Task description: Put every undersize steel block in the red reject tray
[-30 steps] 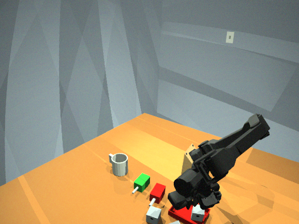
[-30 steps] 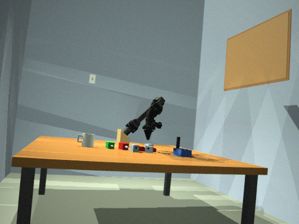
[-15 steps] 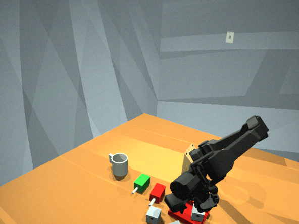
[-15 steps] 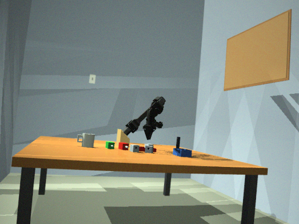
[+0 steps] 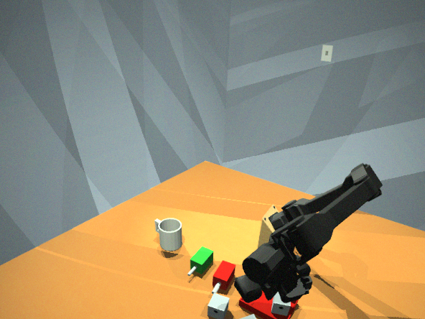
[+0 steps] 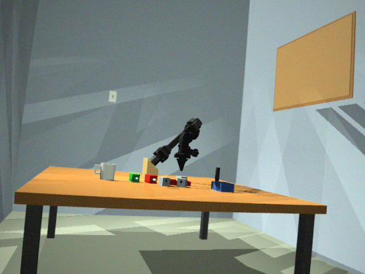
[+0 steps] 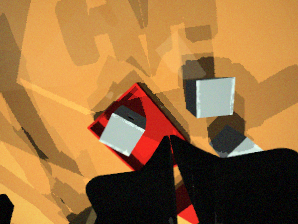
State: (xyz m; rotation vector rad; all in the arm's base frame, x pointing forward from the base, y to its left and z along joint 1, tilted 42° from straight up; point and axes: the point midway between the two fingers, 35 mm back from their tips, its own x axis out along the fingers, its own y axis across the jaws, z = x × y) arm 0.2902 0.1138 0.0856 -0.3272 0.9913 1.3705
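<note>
From my end, the hand (image 6: 181,170) (image 7: 169,139) is shut with nothing in its grip, its tips pointing down above the desk (image 5: 118,248) (image 6: 123,197) (image 7: 265,30). I have one steel block (image 5: 281,306) (image 7: 123,134) sitting in the red tray (image 5: 253,304) (image 6: 173,182) (image 7: 162,117), toward one end of it. Two other blocks are out on the desk: one (image 5: 218,306) (image 6: 164,181) near the pin end of the red gauge (image 5: 224,276) (image 6: 150,178), the other (image 5: 248,317) (image 6: 182,182) (image 7: 215,97) beside the tray, only its top edge showing in my top view. The exterior view shows me a dark bore in the face of each of these two.

The green gauge (image 5: 202,260) (image 6: 134,177) lies on the desk between the red gauge and a pale mug (image 5: 170,234) (image 6: 108,171), its pin out of every block. A tan wedge (image 5: 265,230) (image 6: 149,168) stands behind the gauges, partly hidden by the arm (image 5: 316,233) (image 6: 185,139) from above. Well apart from the mug, past the tray, I see a blue box (image 6: 222,186) with a black post (image 6: 217,174) standing upright at it.
</note>
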